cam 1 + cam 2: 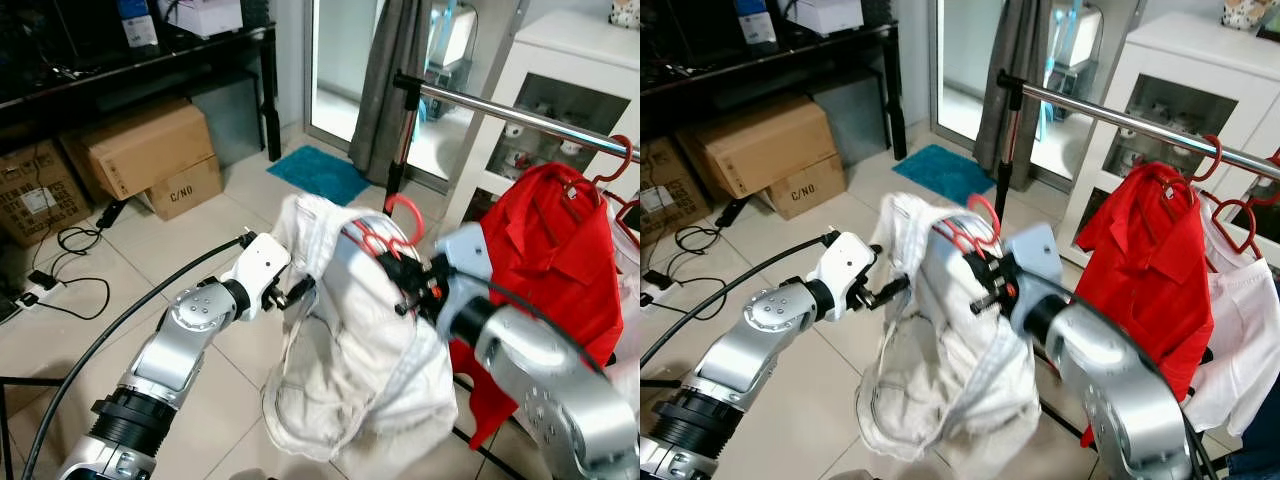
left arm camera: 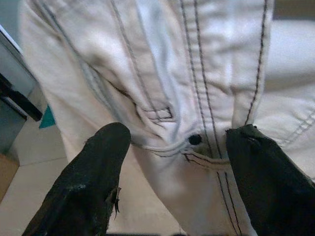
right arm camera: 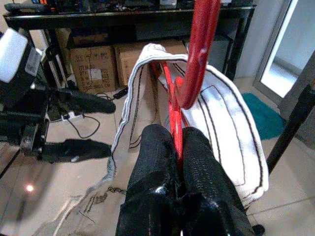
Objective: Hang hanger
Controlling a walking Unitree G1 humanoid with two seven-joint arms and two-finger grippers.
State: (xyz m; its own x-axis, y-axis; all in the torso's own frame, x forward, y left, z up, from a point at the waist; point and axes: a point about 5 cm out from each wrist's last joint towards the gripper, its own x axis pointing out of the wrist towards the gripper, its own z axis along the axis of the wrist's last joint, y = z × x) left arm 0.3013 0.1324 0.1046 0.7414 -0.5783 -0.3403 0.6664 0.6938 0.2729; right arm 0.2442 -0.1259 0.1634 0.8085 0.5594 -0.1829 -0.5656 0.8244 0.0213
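A red hanger [image 1: 402,222] carries a white garment [image 1: 350,340] with dark stitching, held up below the near end of a chrome clothes rail [image 1: 520,117]. My right gripper [image 3: 177,145] is shut on the hanger's neck, just under its hook [image 3: 199,44]. My left gripper [image 1: 297,293] is open at the garment's left side, its black fingers [image 2: 93,182] spread either side of a fold with a small dark button [image 2: 195,139]. The hook is clear of the rail.
A red shirt [image 1: 555,260] and a white one [image 1: 1240,330] hang on red hangers further along the rail. A white cabinet [image 1: 560,70] stands behind. Cardboard boxes [image 1: 150,150] sit under a black table at the left, cables [image 1: 70,270] on the tiles, a teal mat [image 1: 320,172].
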